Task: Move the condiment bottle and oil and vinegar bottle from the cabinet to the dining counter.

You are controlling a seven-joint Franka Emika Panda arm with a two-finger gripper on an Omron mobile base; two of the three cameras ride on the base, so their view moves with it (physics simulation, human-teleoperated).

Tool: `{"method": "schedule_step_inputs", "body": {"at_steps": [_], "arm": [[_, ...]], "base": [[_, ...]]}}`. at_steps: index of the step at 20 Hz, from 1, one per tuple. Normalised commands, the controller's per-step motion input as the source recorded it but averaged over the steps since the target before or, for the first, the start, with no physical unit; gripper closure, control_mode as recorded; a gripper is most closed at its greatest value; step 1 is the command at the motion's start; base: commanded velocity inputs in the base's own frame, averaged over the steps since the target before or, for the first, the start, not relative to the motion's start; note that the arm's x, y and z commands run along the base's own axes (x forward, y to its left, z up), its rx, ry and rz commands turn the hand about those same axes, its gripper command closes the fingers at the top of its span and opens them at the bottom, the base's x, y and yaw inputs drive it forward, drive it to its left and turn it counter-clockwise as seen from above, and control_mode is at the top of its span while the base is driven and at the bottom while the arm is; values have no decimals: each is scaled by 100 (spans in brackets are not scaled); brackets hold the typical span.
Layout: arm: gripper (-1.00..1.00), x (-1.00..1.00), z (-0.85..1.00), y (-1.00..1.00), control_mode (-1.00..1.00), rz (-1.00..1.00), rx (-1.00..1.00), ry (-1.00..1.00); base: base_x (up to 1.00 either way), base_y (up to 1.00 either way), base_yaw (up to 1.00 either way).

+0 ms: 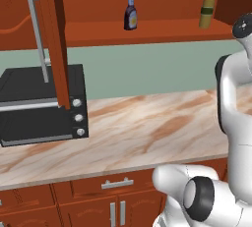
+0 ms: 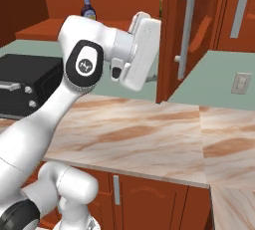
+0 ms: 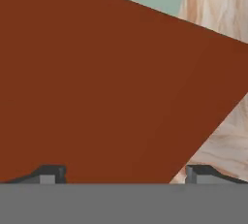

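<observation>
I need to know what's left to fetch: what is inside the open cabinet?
On the cabinet shelf stand the condiment bottle and, further right, the oil and vinegar bottle, apart and upright. The open door covers the shelf's left end.

**A rendered home kitchen**

This is a kitchen. A reddish-brown wall cabinet (image 1: 147, 32) hangs open above a pale green backsplash (image 1: 147, 69), with silver bar handles (image 2: 185, 25) on its doors. Below runs a beige marble worktop (image 1: 147, 127) veined in brown, over low wooden cupboards and drawers (image 1: 118, 194). A black toaster oven (image 1: 42, 103) sits at the left, and a wall socket (image 2: 241, 82) at the right.
</observation>
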Motion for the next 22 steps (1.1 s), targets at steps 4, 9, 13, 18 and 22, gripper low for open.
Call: {"method": "schedule_step_inputs", "body": {"at_steps": [4, 9, 13, 18, 22], "arm": [[-100, 0, -3, -60, -100, -15, -1, 0], [-100, 1, -14, 11, -100, -3, -6, -14], [-100, -3, -4, 54, -100, 8, -8, -17], [-100, -10, 0, 63, -100, 25, -12, -2], [-100, -13, 3, 64, -100, 39, -22, 3]], "base": [[0, 0, 0], [0, 0, 0], [0, 0, 0], [0, 0, 0], [0, 0, 0]]}}
